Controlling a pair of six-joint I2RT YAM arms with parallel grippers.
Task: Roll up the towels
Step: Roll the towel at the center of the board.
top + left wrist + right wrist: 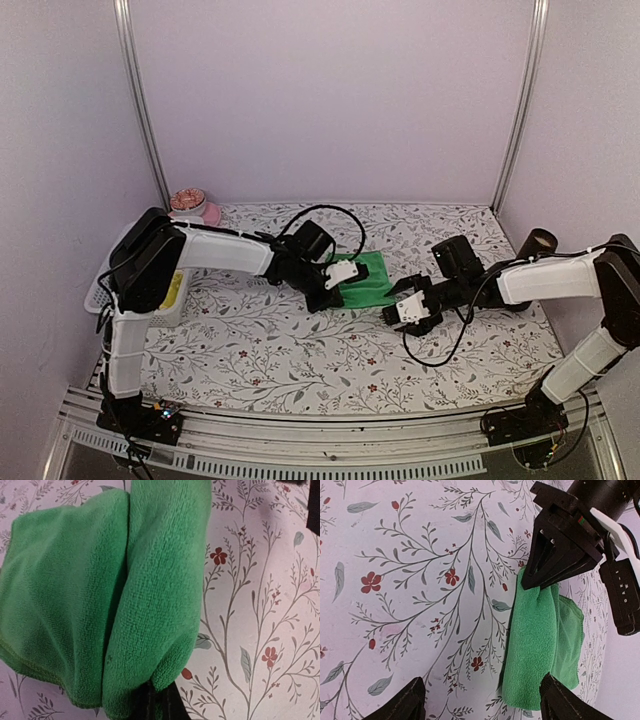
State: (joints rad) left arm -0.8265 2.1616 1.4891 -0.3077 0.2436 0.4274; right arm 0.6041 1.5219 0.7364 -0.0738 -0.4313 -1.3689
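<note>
A bright green towel lies on the flowered tablecloth, folded over into a loose roll. In the left wrist view the green towel fills the left half, and my left gripper is shut on the bottom end of its rolled fold. My right gripper stands open just short of the towel, its right finger beside the towel's near end. From there the left gripper shows pinching the far end. A yellow-lime towel lies in the basket at left.
A white mesh basket stands at the left edge beside the left arm. A pink bowl sits at the back left corner. A dark cylinder stands at the back right. Black cables loop over the cloth by both wrists.
</note>
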